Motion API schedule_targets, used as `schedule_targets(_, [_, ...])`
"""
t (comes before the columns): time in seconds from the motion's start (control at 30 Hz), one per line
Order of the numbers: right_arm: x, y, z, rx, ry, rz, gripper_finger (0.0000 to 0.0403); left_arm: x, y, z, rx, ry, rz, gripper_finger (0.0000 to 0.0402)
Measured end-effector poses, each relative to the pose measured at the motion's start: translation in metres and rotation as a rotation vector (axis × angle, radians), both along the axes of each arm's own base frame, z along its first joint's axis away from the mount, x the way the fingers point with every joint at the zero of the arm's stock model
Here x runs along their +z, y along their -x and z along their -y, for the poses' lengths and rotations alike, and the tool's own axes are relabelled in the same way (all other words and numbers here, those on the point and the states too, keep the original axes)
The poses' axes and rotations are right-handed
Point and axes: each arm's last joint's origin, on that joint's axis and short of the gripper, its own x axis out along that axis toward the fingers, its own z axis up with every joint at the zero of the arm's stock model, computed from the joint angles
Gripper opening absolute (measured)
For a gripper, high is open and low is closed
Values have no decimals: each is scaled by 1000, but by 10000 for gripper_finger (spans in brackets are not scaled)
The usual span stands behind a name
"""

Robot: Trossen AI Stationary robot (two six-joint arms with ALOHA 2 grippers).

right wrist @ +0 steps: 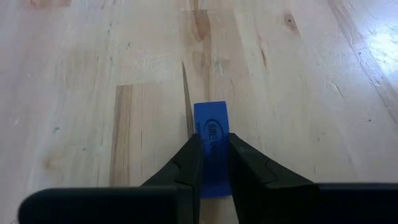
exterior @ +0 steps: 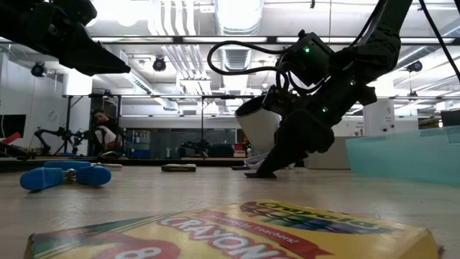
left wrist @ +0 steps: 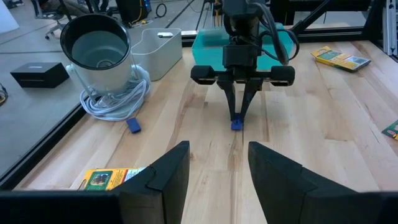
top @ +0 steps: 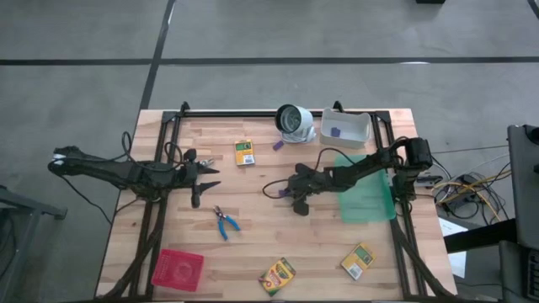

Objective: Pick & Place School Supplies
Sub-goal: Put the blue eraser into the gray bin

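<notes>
At table centre, right gripper jaws clamped on blue piece, left gripper jaws apart

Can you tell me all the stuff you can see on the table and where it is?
crayon boxes: three, yellow and green; one far middle, two at the near edge
small purple-blue pieces: three; one between the right gripper's fingers, one by the round object, one in the white bin
blue-handled tool: one, near middle
round object: one, white-grey, far edge, cable coiled round it
white bin: one, far right
green mat: one, right side
red tray: one, near left corner
left gripper: dark, open, left of middle
right gripper: dark, at table centre, shut on a piece
</notes>
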Motion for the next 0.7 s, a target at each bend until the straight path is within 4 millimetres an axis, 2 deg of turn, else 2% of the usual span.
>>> schedule_targets(0.53, [15,3,0,-1,3,11,50,0,0,0,0,0,0,170])
schedule_targets(0.7, [26,4,0,9,18,39,49,0,0,0,0,0,0,170])
